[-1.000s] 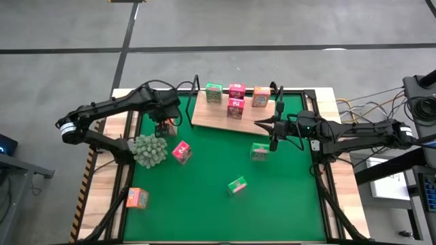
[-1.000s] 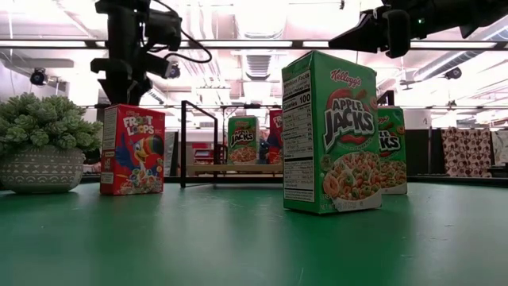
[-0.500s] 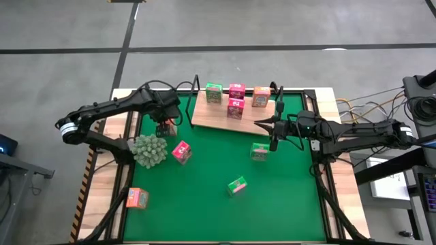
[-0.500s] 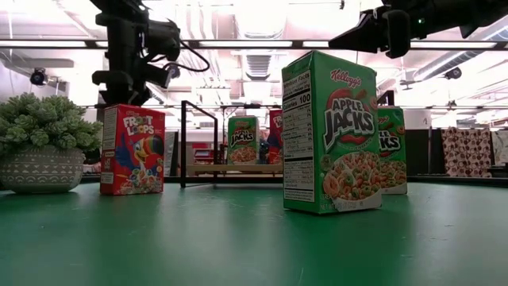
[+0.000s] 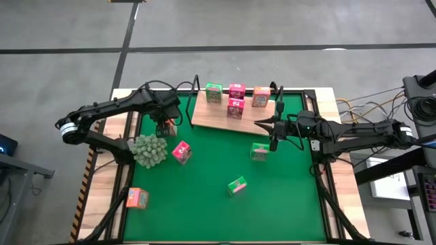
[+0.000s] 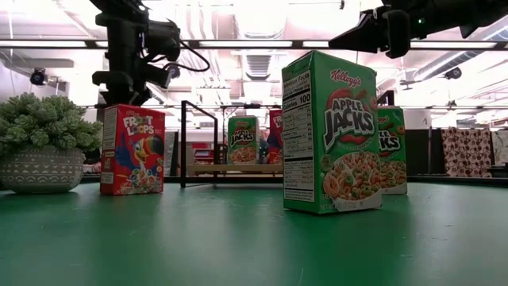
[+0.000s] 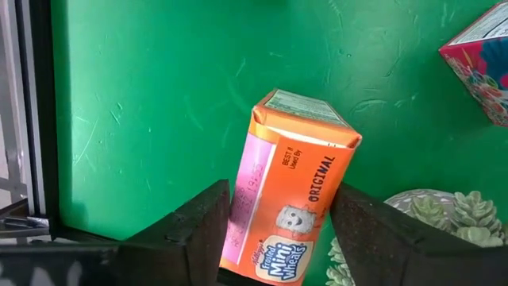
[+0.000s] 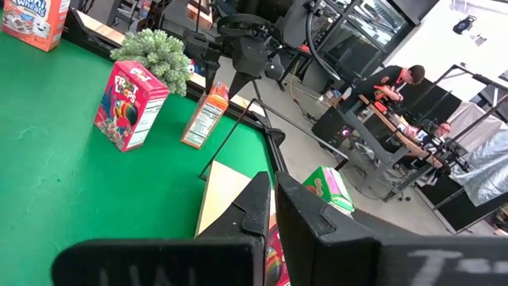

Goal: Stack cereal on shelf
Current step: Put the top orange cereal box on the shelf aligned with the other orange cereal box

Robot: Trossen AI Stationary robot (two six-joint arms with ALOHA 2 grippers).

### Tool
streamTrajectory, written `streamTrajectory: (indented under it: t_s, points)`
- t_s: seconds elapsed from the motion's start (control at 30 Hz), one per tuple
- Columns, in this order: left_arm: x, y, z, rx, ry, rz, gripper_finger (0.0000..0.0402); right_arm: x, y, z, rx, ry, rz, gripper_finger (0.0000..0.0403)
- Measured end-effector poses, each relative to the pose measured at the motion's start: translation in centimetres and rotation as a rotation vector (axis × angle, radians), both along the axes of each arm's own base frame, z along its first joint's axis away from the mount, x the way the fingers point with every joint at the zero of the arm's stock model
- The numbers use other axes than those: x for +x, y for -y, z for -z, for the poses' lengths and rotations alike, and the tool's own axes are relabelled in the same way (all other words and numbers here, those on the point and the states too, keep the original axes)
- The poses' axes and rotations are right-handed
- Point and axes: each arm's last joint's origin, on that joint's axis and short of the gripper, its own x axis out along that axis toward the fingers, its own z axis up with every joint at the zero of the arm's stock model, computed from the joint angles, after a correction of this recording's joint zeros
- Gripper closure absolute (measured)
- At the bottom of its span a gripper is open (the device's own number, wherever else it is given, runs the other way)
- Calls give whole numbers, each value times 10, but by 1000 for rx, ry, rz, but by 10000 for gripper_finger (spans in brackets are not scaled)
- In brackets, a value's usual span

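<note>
From above we barely make out the orange cereal box (image 7: 290,187) under the left gripper (image 5: 163,124); its fingers (image 7: 198,230) grip it, left of the shelf (image 5: 218,117). Right gripper (image 5: 262,123) fingers closed, empty, beside the shelf.

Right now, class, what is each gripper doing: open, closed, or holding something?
Left gripper: closed on the orange cereal box, near the shelf's left end.
Right gripper: closed, empty, by the shelf's right end.
</note>
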Motion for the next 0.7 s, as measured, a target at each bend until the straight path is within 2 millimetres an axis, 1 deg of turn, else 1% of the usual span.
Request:
streamTrajectory:
  t_s: [0.13, 0.43, 0.53, 0.7]
  points:
    - [0, 0, 0, 0, 1, -2, 213, 0, 0, 0, 0, 0, 0, 390]
    - [0, 0, 0, -1, 5, -20, 215, 0, 0, 0, 1, 0, 0, 390]
    - [1, 0, -4, 2, 16, -31, 215, 0, 0, 0, 2, 0, 1, 390]
    - [3, -1, -16, 13, 39, -41, 215, 0, 0, 0, 3, 0, 1, 390]
